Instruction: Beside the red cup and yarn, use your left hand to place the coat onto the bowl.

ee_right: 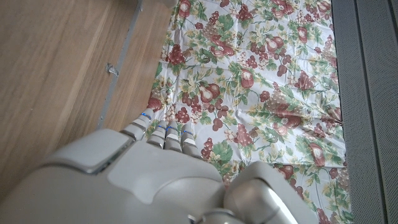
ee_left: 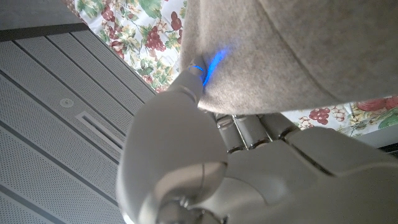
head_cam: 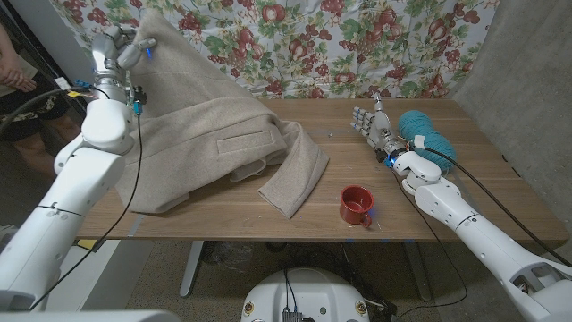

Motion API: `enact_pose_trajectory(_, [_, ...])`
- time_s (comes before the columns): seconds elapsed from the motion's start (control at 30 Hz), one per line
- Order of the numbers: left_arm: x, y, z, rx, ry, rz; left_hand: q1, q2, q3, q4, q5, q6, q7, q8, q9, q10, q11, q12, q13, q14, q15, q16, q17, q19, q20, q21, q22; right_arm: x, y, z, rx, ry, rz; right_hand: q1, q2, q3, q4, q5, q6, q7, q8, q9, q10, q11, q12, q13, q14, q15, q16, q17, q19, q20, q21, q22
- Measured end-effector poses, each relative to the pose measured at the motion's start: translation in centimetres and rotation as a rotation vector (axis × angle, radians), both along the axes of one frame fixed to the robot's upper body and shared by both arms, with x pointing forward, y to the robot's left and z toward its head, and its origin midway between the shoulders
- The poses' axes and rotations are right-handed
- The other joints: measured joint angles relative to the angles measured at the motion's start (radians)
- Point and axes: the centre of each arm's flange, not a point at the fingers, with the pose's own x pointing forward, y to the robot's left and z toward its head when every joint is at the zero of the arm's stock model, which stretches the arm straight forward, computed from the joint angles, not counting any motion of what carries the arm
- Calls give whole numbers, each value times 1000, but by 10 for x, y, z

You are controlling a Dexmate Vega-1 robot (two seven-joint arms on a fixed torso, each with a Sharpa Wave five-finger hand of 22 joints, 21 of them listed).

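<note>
A beige coat (head_cam: 210,139) hangs lifted at its top corner by my left hand (head_cam: 125,51), which grips the cloth high above the table's left side; the rest drapes down onto the wood. In the left wrist view my left hand (ee_left: 205,143) holds the beige coat (ee_left: 286,50) against its fingers. Whatever lies under the coat is hidden, and I see no bowl. A red cup (head_cam: 356,206) stands near the front right. Teal yarn (head_cam: 426,136) lies at the back right. My right hand (head_cam: 375,125) stands beside the yarn, fingers apart, holding nothing.
The wooden table (head_cam: 465,192) has bare wood on its right part. A floral cloth (head_cam: 357,45) hangs behind it, also seen as floral cloth (ee_right: 261,93) in the right wrist view. A person's hand (head_cam: 13,76) shows at the left edge.
</note>
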Motion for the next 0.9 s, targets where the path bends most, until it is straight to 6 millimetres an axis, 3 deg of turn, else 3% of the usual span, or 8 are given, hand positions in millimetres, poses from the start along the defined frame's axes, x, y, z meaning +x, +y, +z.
enact_pose_trajectory(0.57, [24,-4,-25,24,101,14,-1,-1,0,0,-1,25,-18,10,-18,-4,-7,7,-11,16,-6,-5,-19,9,-1,-24,-25,0,2,0,-2,3,0,0,0,0,0,0,0,0,0,0,0,0,0,0,0,0,0,0,0,0,0,0])
enact_pose_trajectory(0.63, [27,-5,-30,24,119,19,-6,-6,0,0,0,34,-25,10,-21,6,-16,7,-22,17,-5,-15,-33,9,-2,-34,-31,0,2,0,-4,4,1,0,0,0,0,0,0,0,0,0,0,0,0,0,0,0,0,0,0,0,0,0])
enact_pose_trajectory(0.9, [35,-7,-41,21,145,31,-18,-30,5,-5,19,81,-23,14,-49,47,-14,7,-46,46,-14,-27,-64,11,0,-40,-42,1,4,2,-9,2,5,0,0,3,3,0,0,0,0,0,0,0,0,0,0,0,0,0,0,0,0,0])
